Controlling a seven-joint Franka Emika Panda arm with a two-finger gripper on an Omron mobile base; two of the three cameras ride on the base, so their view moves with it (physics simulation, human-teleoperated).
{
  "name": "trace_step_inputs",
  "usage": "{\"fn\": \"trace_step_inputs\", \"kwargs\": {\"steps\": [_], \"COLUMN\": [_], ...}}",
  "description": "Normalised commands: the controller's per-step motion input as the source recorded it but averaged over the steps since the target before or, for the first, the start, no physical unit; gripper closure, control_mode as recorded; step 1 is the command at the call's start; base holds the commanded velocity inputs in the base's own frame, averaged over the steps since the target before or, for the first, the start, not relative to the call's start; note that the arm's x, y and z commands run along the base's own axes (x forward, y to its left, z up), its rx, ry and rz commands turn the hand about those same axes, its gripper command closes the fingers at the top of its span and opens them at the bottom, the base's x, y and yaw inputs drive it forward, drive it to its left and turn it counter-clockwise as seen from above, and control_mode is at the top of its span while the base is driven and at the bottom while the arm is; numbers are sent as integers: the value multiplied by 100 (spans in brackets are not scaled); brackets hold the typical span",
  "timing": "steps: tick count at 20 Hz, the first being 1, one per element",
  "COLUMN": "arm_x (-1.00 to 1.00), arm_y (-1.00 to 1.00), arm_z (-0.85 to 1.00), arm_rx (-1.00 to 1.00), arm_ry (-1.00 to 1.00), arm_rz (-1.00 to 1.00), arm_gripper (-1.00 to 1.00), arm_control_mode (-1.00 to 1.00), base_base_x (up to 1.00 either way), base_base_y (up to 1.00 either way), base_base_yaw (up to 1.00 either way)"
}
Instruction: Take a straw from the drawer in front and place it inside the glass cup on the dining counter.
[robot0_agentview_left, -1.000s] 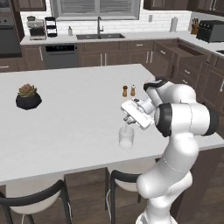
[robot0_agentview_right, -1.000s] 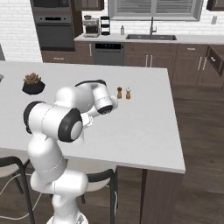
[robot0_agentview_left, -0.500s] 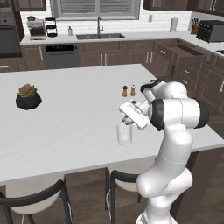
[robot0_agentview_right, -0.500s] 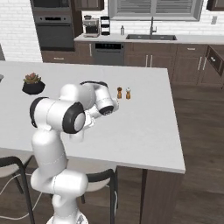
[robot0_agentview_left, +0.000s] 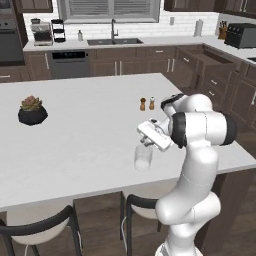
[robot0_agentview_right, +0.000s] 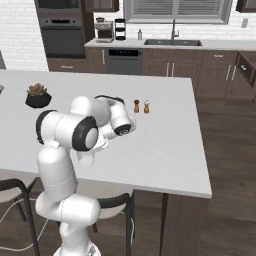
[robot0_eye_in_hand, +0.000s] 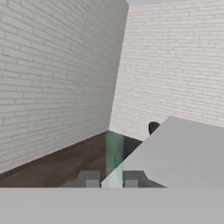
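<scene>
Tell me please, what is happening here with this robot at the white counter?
The white robot arm reaches over the dining counter, and its gripper is shut on a thin pale straw. The hand is just above the glass cup, which stands near the counter's front edge. The straw is already in the cup. Two small shakers and a potted plant also stand on the counter.

A white dining counter (robot0_agentview_left: 75, 130) on a dark brown wood base is carrying a clear, pale whitish glass cup (robot0_agentview_left: 143, 157). Beyond the cup, a brown and a white shaker (robot0_agentview_left: 147, 104) are standing, and a black pot (robot0_agentview_left: 32, 115) is showing green and reddish leaves.
</scene>
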Motion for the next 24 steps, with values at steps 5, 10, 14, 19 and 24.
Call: {"fn": "trace_step_inputs", "kwargs": {"steps": [5, 10, 14, 19, 24], "arm_x": [-28, 0, 0, 0, -2], "arm_y": [5, 11, 3, -6, -13], "arm_z": [-14, -13, 0, 8, 45], "arm_rx": [0, 0, 0, 0, 0], "arm_ry": [6, 4, 0, -9, -23], "arm_rz": [-1, -1, -1, 0, -3], "arm_gripper": [100, -100, -100, -100, -100], "arm_control_mode": [-100, -100, -100, -100, -100], "base_base_x": [0, 0, 0, 0, 0], "base_base_y": [0, 0, 0, 0, 0], "base_base_yaw": [0, 0, 0, 0, 0]}}
